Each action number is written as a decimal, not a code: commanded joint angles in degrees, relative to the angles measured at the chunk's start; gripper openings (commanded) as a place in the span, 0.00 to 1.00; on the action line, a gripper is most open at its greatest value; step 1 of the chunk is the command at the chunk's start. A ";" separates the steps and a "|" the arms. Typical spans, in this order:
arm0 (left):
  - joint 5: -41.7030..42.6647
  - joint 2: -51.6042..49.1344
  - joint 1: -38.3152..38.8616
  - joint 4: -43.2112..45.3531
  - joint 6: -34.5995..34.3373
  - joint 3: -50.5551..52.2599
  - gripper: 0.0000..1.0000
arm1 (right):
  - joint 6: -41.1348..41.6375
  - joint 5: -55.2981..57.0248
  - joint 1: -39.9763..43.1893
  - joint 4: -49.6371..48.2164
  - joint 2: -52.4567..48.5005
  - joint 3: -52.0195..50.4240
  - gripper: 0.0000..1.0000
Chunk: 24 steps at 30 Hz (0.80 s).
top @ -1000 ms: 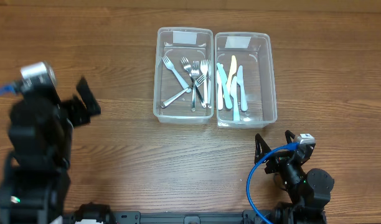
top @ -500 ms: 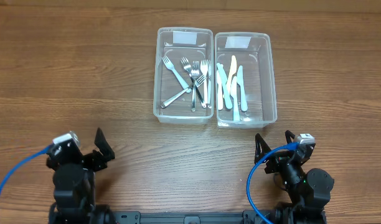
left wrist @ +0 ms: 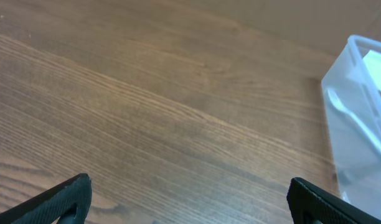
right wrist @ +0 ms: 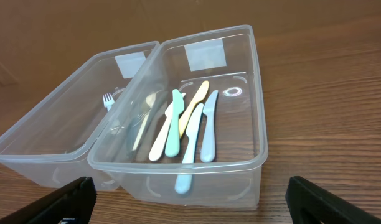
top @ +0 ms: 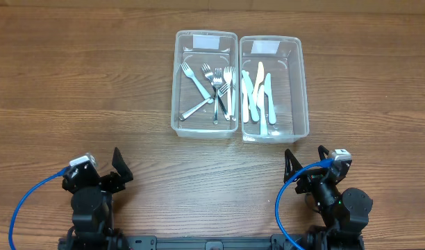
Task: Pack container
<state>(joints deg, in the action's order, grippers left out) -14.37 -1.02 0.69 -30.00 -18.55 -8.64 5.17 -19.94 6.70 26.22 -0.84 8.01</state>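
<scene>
Clear plastic containers (top: 175, 83): two, side by side; pastel knives (right wrist: 206, 132): five.

No legible text, brand, number or sign appears in any view. A pale rectangular label (top: 207, 42) stands at the far end of the fork container (top: 176, 76), and a second label (top: 262, 47) at the far end of the knife container (top: 304, 90); both read as blank.

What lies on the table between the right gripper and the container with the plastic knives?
Nothing; only bare table separates the right gripper and the knife container, as the overhead view shows.
</scene>
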 commanded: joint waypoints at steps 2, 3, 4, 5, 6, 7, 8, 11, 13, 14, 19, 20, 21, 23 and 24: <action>-0.85 0.85 -2.49 1.57 -0.92 0.68 1.00 | 0.24 0.39 -0.33 -0.39 0.68 -0.07 1.00; -0.81 0.85 -3.10 1.57 -0.74 0.68 1.00 | 0.24 0.39 -0.33 -0.39 0.68 -0.07 1.00; -0.81 0.85 -3.58 1.55 -0.76 0.68 1.00 | 0.24 0.39 -0.33 -0.39 0.68 -0.07 1.00; -0.76 0.85 -3.89 1.55 -0.76 0.68 1.00 | 0.24 0.39 -0.33 -0.39 0.68 -0.07 1.00; -0.76 0.85 -3.96 1.55 -0.76 0.68 1.00 | 0.24 0.39 -0.33 -0.39 0.68 -0.07 1.00; -0.76 0.85 -3.91 1.55 -0.76 0.68 1.00 | 0.24 0.39 -0.33 -0.39 0.68 -0.07 1.00; -0.76 0.85 -3.80 1.55 -0.76 0.68 1.00 | 0.24 0.39 -0.33 -0.39 0.68 -0.07 1.00; -0.79 0.83 -3.67 1.53 -0.76 0.68 1.00 | 0.24 0.39 -0.33 -0.39 0.68 -0.07 1.00; -0.79 0.81 -3.67 1.53 -0.76 0.68 1.00 | 0.24 0.39 -0.33 -0.39 0.68 -0.07 1.00; -0.79 0.81 -3.67 1.53 -0.76 0.68 1.00 | 0.24 0.39 -0.33 -0.39 0.68 -0.07 1.00; -0.79 0.81 -3.67 1.53 -0.76 0.68 1.00 | 0.24 0.39 -0.33 -0.39 0.68 -0.07 1.00; -0.79 0.81 -3.67 1.53 -0.76 0.68 1.00 | 0.24 0.39 -0.33 -0.39 0.68 -0.07 1.00; -0.79 0.81 -3.67 1.53 -0.76 0.68 1.00 | 0.24 0.39 -0.33 -0.39 0.68 -0.07 1.00; -0.79 0.81 -3.67 1.53 -0.76 0.68 1.00 | 0.24 0.39 -0.33 -0.39 0.68 -0.07 1.00; -0.79 0.81 -3.67 1.53 -0.76 0.68 1.00 | 0.24 0.39 -0.33 -0.39 0.68 -0.07 1.00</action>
<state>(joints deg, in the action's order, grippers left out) -14.41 -0.99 -2.79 -28.75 -18.72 -8.60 5.19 -19.94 6.70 26.22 -0.84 8.01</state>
